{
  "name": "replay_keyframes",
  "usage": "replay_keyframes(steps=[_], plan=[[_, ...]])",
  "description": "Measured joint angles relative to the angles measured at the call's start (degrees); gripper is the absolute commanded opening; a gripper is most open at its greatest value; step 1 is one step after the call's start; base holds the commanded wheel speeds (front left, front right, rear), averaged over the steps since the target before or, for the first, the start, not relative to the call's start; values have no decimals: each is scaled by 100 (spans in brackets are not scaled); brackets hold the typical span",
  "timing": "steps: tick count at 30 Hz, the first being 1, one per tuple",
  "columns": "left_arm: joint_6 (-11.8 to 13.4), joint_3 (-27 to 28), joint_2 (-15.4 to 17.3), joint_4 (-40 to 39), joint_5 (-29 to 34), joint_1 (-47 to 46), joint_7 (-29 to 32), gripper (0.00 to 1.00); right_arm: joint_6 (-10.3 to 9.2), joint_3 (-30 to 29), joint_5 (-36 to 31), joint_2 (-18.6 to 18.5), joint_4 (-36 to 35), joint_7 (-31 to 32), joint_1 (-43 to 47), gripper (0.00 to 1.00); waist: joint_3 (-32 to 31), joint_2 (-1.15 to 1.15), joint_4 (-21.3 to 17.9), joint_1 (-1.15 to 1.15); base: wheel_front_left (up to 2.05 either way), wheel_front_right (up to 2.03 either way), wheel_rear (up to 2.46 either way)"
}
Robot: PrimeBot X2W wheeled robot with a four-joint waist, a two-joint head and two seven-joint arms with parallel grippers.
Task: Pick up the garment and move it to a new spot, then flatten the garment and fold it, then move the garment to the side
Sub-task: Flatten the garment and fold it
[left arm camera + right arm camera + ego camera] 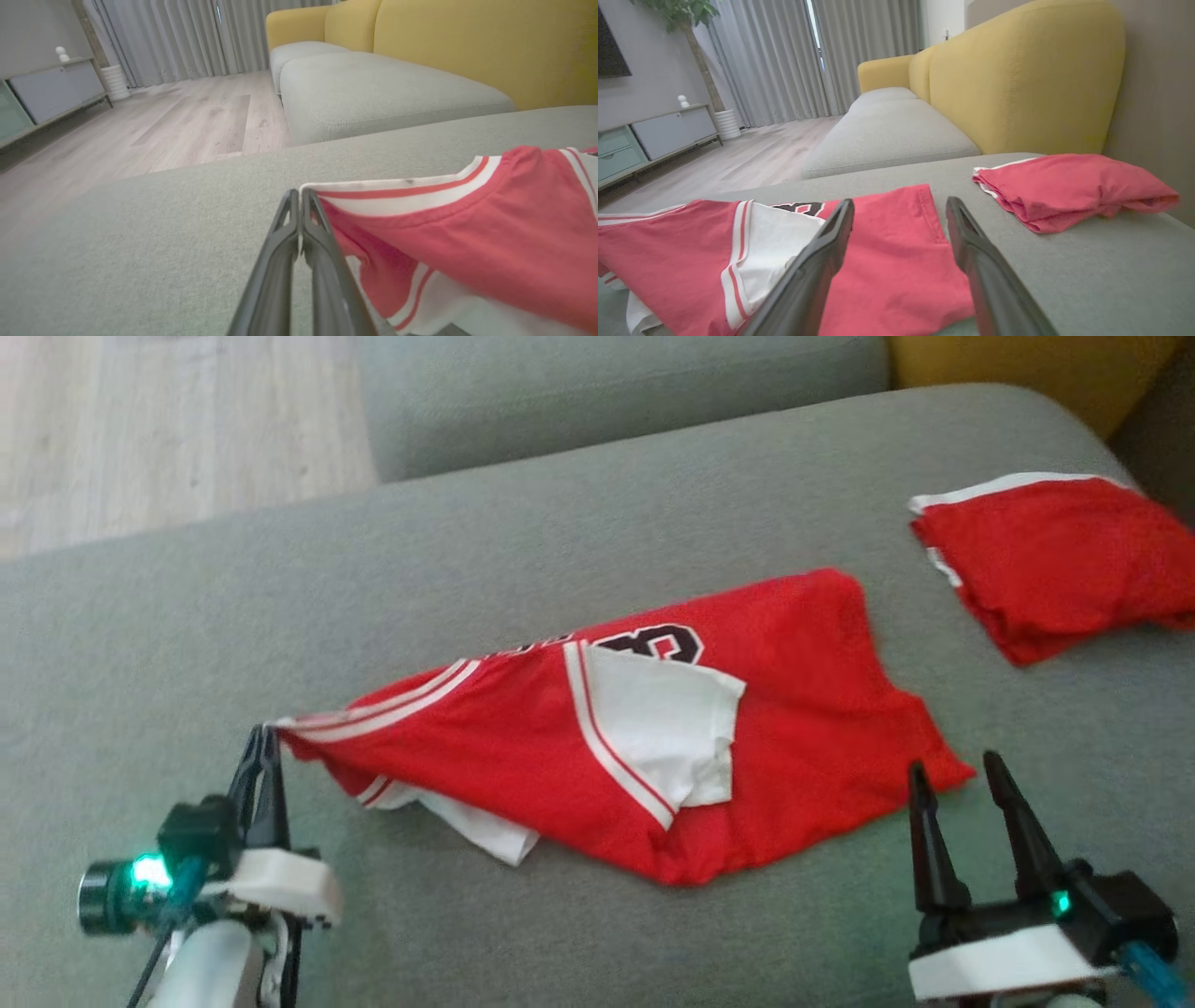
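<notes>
While pressed flat together with no gap between the fingers, pinching the striped corner of the garment (794,691): left gripper (264,735), low on the left of the head view. Same grip in the left wrist view, left gripper (299,193) tips right at the white-and-red band, garment (490,233) drawn to a point there and fanning off to the right.

Lies loosely spread and rumpled across the middle of the grey cushion (467,569). Red with white trim, a white patch folded over on top, part of a black print showing near the far edge. Stretches from the pinched corner on the left to a red corner on the right.

Just beside that right corner, apart from it as far as can be told: right gripper (955,767), fingers spread wide, nothing between them. In the right wrist view, right gripper (901,205) pointing over the near red edge of the garment (887,280), cloth visible through the gap.

Further right and further back, well apart from both grippers: a folded red cloth (1055,560) with a white edge, resting on the same cushion (1087,270) near a yellow backrest (1017,79). Wooden floor (168,429) beyond the cushion.
</notes>
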Motion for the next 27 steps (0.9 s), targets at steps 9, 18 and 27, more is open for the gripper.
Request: replay_keyframes(steps=[9,18,27], plan=[[-18,-940,-36,-781,1274,-803,-16,100,0,83,-19,2,4,0,-224,100,257,0,92,0,0,0,0],[-853,-2440,-840,-363,2093,-2221,494,100,0,170,-18,2,2,0,-495,100,698,0,-264,0,0,0,0],[-1218,-3219,-1004,731,2368,-2874,714,100,0,219,43,2,1,0,-821,100,1253,0,-738,0,0,0,0]])
